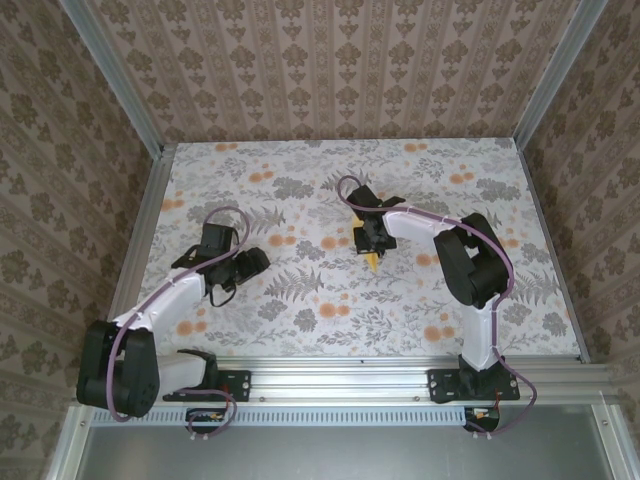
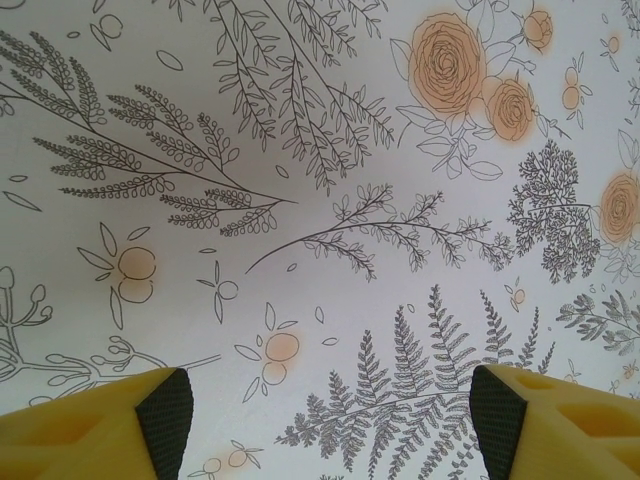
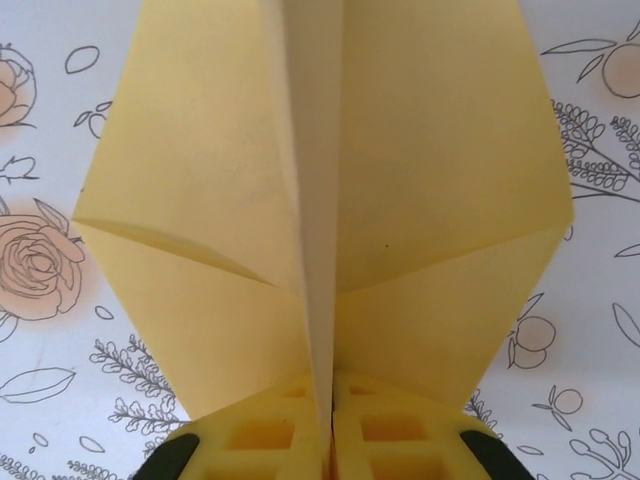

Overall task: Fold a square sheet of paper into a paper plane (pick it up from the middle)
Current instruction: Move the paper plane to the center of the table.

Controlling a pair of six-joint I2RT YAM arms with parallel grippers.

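Right gripper is clamped tight on the paper plane. Both yellow fingers pinch its centre fold, and the flaps splay left and right past them. In the top view the right gripper sits mid-table pointing down, with the plane's yellow end poking out beneath it over the floral tablecloth. Can't tell whether the plane touches the cloth. Left gripper is spread wide, its fingers well apart, with bare tablecloth showing in the gap. It hovers left of centre, well apart from the plane.
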